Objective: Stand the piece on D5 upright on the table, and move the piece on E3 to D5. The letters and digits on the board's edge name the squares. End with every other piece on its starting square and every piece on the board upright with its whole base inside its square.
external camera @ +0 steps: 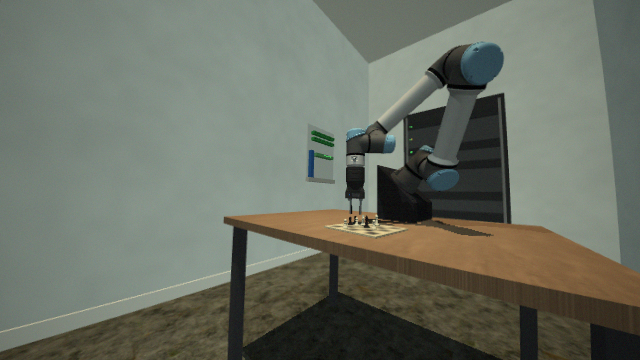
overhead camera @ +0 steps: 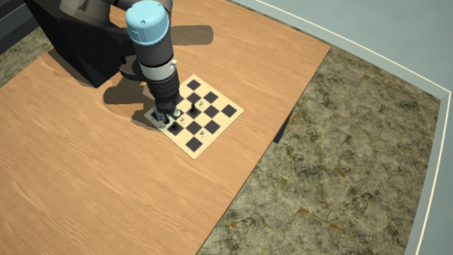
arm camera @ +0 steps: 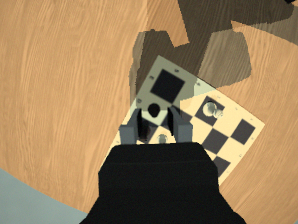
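A small chessboard (overhead camera: 226, 120) (external camera: 387, 231) (arm camera: 248, 145) lies on the wooden table. My gripper (overhead camera: 163, 120) (external camera: 355, 212) (arm camera: 154, 116) is open and points straight down over the board's left corner, nearest the robot base. A small dark piece (arm camera: 154, 110) lies between and just below its fingertips, on a light square beside the dark corner square. I cannot tell whether this piece is upright or lying. Other pieces stand close by: a black one (overhead camera: 175, 126), a taller black one (overhead camera: 193, 108) and white ones (overhead camera: 182, 120) (overhead camera: 201, 104) (overhead camera: 203, 133). Two white pieces show in the wrist view (arm camera: 212, 108).
The wooden table (overhead camera: 71, 159) (external camera: 475, 250) stretches wide to the left and front of the board. The robot's dark base (overhead camera: 81, 46) (external camera: 400, 202) stands behind the board. The table's right edge runs near the board's far side.
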`<state>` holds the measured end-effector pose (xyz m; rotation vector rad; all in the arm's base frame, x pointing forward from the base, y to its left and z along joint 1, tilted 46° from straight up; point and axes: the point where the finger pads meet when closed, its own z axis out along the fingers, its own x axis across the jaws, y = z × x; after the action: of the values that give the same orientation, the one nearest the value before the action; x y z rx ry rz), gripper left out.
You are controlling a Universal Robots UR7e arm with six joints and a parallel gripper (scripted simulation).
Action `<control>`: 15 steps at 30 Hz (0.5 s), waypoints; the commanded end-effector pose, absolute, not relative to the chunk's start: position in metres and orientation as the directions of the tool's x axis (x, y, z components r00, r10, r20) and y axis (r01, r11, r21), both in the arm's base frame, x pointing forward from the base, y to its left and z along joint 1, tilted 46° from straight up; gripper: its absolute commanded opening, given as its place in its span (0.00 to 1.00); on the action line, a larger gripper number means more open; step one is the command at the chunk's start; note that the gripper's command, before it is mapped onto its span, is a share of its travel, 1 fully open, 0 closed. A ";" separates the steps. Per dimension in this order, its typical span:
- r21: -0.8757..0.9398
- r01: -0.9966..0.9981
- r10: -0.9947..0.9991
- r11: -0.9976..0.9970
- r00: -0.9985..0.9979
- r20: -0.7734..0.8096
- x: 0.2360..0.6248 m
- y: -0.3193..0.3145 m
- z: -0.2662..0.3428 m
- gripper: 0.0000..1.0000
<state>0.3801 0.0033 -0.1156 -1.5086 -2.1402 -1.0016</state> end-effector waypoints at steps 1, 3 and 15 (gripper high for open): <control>0.352 0.917 0.681 0.189 -0.381 0.626 0.380 0.003 -0.116 0.68; 0.352 0.917 0.681 0.189 -0.381 0.626 0.380 0.003 -0.116 0.68; 0.352 0.917 0.681 0.189 -0.381 0.626 0.381 0.004 -0.117 0.68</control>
<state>0.3802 0.0037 -0.1161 -1.5087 -2.1403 -1.0017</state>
